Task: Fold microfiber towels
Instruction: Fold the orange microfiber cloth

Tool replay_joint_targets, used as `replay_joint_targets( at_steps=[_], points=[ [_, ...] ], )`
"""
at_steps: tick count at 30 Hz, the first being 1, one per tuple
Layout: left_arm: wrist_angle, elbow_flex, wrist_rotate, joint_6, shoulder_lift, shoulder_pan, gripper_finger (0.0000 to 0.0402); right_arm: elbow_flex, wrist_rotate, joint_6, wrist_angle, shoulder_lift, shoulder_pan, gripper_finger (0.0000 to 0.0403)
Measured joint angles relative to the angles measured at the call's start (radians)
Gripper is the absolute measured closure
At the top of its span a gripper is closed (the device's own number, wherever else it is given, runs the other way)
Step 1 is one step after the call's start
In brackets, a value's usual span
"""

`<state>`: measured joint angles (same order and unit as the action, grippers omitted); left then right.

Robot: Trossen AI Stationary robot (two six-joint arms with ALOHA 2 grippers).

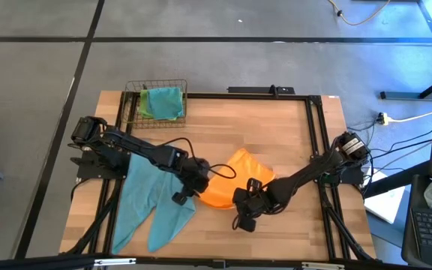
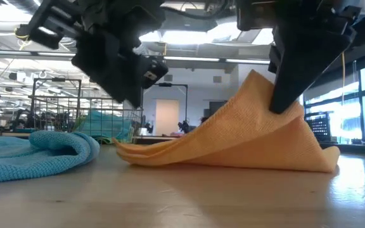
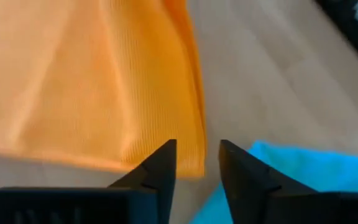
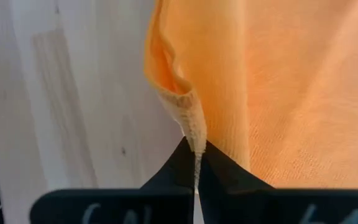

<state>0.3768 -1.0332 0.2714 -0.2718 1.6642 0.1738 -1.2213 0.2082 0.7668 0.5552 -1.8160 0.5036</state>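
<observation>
Near the wooden table's (image 1: 291, 135) front edge, the right hand (image 4: 196, 163) pinches the orange towel's (image 1: 235, 184) edge, lifting it; the left hand (image 3: 197, 168) hovers slightly parted beside it, empty. A teal towel (image 1: 150, 202) lies at the front-left; a wire basket (image 1: 154, 101) stands at the back-left corner.

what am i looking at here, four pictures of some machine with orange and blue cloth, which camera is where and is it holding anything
It is a robot with two dark arms at a wooden table, each ending in a two-finger pincer. One picture looks straight down from above, one looks level across the tabletop, and two come from cameras on the wrists.

On the table lie an orange towel and a teal towel. A wire basket at the far edge holds more cloth.

The right pincer is shut on an edge of the orange towel and lifts it into a tent shape. The left pincer is open beside the towel's other edge, holding nothing.
</observation>
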Motion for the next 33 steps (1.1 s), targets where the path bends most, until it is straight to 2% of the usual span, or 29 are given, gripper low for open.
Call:
replay_joint_targets(
  at_steps=[5, 10, 14, 24, 30, 33],
  points=[
    [-0.136, 0.0, 0.079, 0.042, 0.0, 0.001, 0.0261, 0.0, 0.055, 0.019, 0.001, 0.0, -0.002, 0.04],
    [-0.174, 0.0, 0.089, 0.059, 0.01, 0.005, 0.0252, 0.0, 0.11, 0.063, 0.004, 0.0, -0.009, 0.04],
    [-0.175, 0.0, 0.077, 0.079, 0.034, 0.005, 0.0252, -0.019, 0.154, 0.061, 0.006, 0.0, -0.009, 0.04],
    [-0.202, 0.0, 0.061, 0.151, 0.1, 0.005, 0.0249, -0.095, 0.179, -0.008, 0.063, 0.0, -0.01, 0.04],
    [-0.216, 0.0, 0.057, 0.165, 0.099, 0.012, 0.0249, -0.124, 0.29, 0.036, 0.146, 0.0, -0.01, 0.04],
    [-0.213, 0.0, 0.012, 0.166, 0.099, 0.023, 0.0249, -0.124, 0.296, 0.036, 0.151, 0.0, -0.01, 0.0396]
  ],
)
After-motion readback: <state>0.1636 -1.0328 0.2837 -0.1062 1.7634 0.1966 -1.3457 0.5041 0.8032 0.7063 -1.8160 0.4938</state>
